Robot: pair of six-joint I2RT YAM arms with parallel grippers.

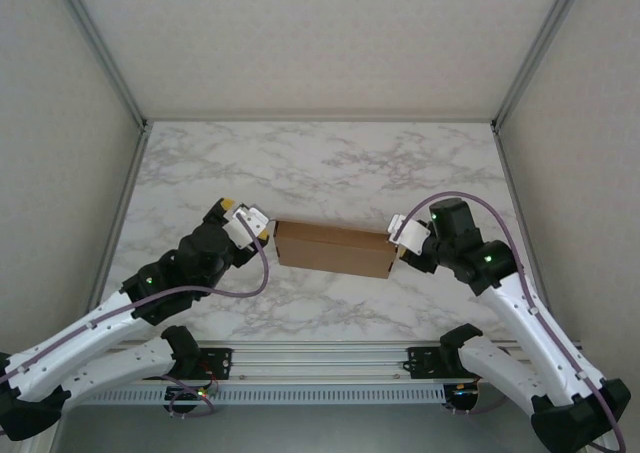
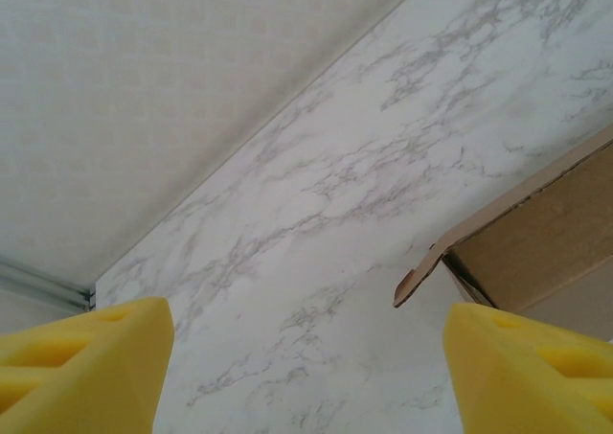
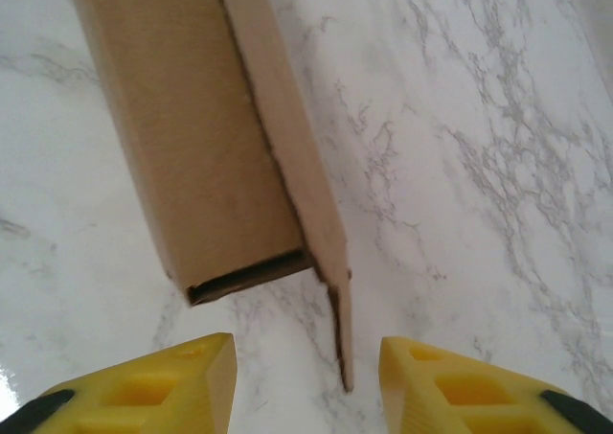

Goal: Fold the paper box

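Right pincer (image 3: pixel 305 362) tips flank paper box (image 3: pixel 192 147) flap edge.

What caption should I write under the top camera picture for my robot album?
On a marble table, the left gripper and right gripper sit at opposite ends of the paper box.

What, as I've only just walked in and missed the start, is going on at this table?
Two robot arms are working on a brown paper box lying on the marble table. The left pincer sits open at the box's left end, a corner flap beside one finger. The right pincer faces the right end, jaws apart, with a loose flap edge pointing between its fingers. Neither grips the cardboard.
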